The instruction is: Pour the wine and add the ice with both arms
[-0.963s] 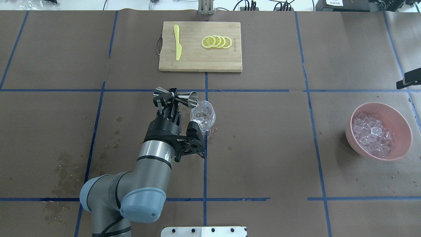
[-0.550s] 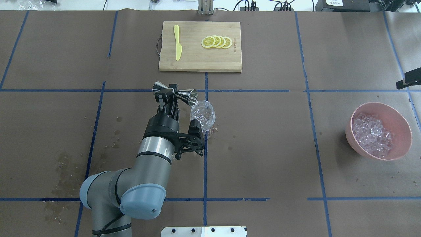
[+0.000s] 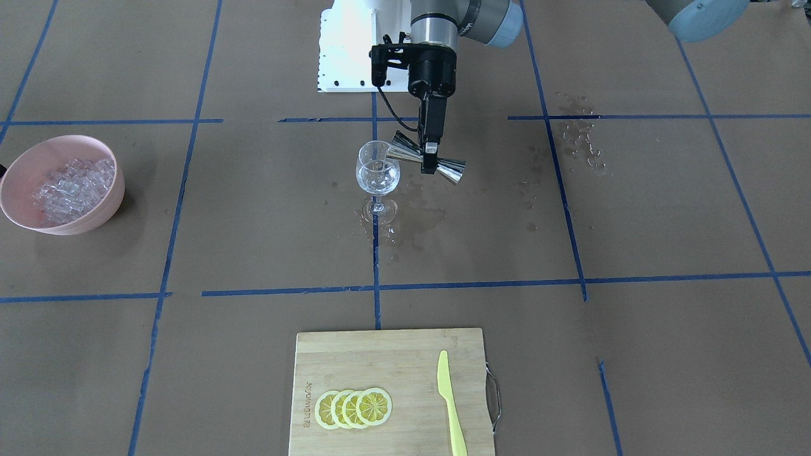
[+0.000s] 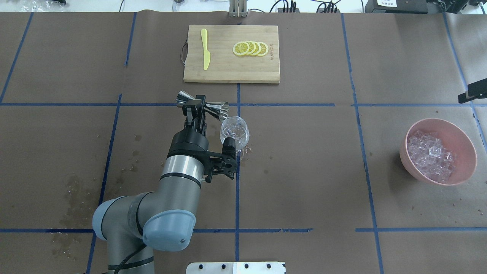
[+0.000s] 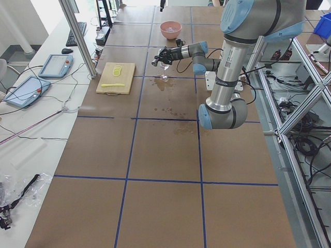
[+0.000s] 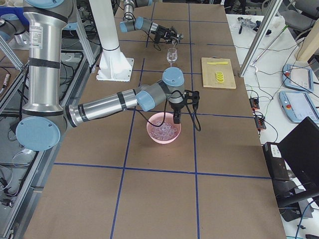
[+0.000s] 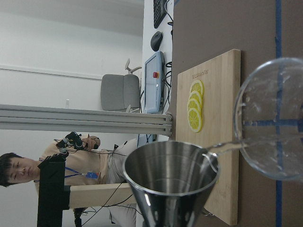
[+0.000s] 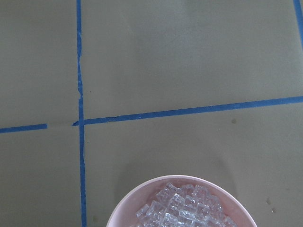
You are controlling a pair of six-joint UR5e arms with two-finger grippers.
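My left gripper is shut on the waist of a steel jigger, which is tipped with its mouth at the rim of the wine glass. In the left wrist view a thin stream of clear wine runs from the jigger into the glass. The glass stands upright at the table's middle. Ice fills a pink bowl at the right. My right gripper hangs above that bowl; it is open.
A wooden cutting board at the far middle carries lemon slices and a yellow knife. Wet spots mark the brown paper around the glass foot. A person sits beyond the far edge.
The left wrist has rolled further, so the jigger now tips more steeply towards the glass. The glass and the bowl have stayed put.
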